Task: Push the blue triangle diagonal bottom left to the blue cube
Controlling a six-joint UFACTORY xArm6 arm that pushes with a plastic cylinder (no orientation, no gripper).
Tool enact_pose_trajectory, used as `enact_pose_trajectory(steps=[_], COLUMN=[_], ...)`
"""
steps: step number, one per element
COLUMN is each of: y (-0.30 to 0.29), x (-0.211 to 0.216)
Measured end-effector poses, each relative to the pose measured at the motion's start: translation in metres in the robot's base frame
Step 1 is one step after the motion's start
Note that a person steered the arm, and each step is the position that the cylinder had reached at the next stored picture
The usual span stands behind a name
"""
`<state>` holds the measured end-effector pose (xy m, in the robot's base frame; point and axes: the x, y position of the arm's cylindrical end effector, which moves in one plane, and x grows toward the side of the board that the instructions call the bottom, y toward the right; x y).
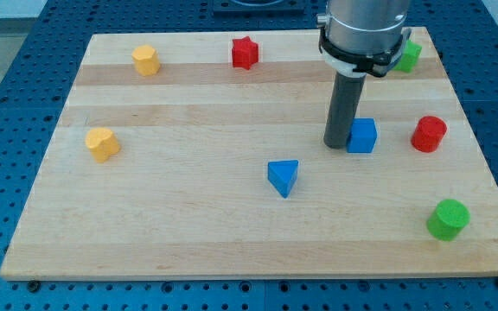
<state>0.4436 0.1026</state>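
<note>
The blue triangle [283,177] lies on the wooden board [188,225] a little below the middle. The blue cube [362,136] sits up and to the view's right of it. My tip [335,145] rests on the board right at the cube's left side, touching or nearly touching it. The tip stands up and to the right of the triangle, about a block's width away from it.
A red cylinder [428,134] stands right of the cube. A green cylinder [448,218] is at the bottom right, a green block [409,57] at the top right behind the arm. A red star [245,53] and a yellow hexagon [145,60] are at the top. A yellow heart [102,143] is at the left.
</note>
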Motion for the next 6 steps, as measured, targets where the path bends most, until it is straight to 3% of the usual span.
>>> enact_pose_trajectory(steps=[2, 5, 6], y=[-0.082, -0.121, -0.120], x=[-0.004, 0.103, 0.113])
